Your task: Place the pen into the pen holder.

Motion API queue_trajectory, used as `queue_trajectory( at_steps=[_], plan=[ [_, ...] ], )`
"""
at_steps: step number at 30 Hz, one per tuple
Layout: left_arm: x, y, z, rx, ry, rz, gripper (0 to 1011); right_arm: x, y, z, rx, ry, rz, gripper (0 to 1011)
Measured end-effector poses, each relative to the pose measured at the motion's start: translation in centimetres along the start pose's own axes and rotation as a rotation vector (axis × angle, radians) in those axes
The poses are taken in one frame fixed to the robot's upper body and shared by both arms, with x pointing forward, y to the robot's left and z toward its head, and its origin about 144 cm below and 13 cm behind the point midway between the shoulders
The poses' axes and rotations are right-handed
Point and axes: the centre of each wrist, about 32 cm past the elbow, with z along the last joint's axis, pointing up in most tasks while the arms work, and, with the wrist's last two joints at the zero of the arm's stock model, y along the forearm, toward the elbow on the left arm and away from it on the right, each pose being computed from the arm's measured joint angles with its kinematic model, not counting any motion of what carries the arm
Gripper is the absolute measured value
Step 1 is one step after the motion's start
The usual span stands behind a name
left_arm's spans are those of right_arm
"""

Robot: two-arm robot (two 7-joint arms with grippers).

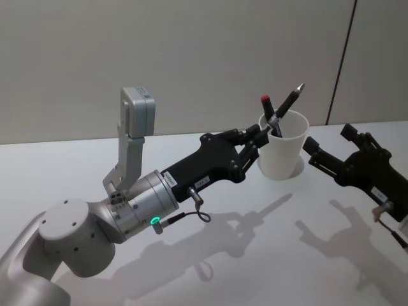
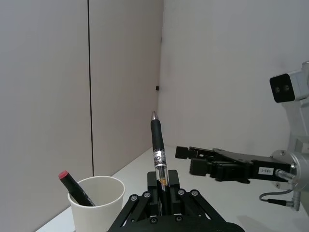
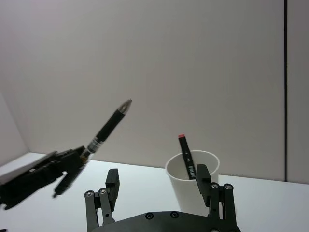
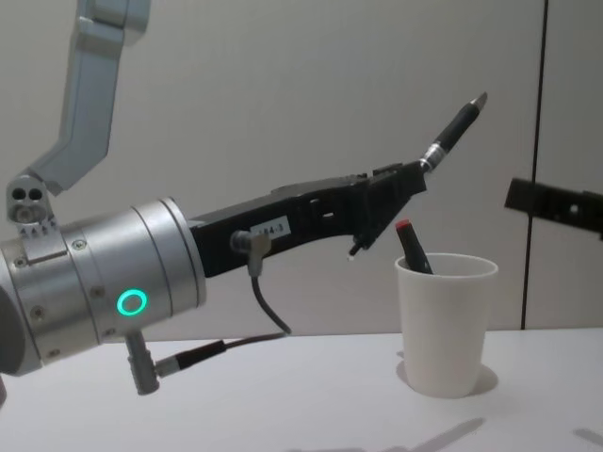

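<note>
White paper cup, your pen holder (image 1: 284,156), is standing upright on the pale table (image 1: 242,255), and a red-capped marker (image 1: 267,105) is leaning inside it. Your left gripper (image 1: 263,130) is reaching in from the left and pinching the black pen (image 1: 290,101) by its lower end, above the cup's left rim. The pen is tilting up and away, its silver tip uppermost, none of it inside the cup. Your right gripper (image 1: 330,139) is hovering near the cup's right side, fingers spread wide, holding nothing.
</note>
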Motion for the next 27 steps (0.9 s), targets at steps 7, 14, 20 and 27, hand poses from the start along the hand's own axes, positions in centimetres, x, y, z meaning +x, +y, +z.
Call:
queue_trajectory(
  at_steps=[7,14,20,27],
  plan=[
    [0.0,0.0,0.0,0.000,0.000,-0.002,138,0.4,-0.9,0.8,0.005,0.119,0.063,1001],
    [0.0,0.0,0.0,0.000,0.000,-0.003,138,0.7,-1.5,1.4,0.011,0.244,0.121,1001],
    [0.0,0.0,0.0,0.000,0.000,-0.003,138,0.8,-1.8,1.8,0.022,0.356,0.161,1001],
    [0.0,0.0,0.0,0.000,0.000,-0.004,138,0.6,-1.5,1.9,0.036,0.485,0.175,1001]
  ],
)
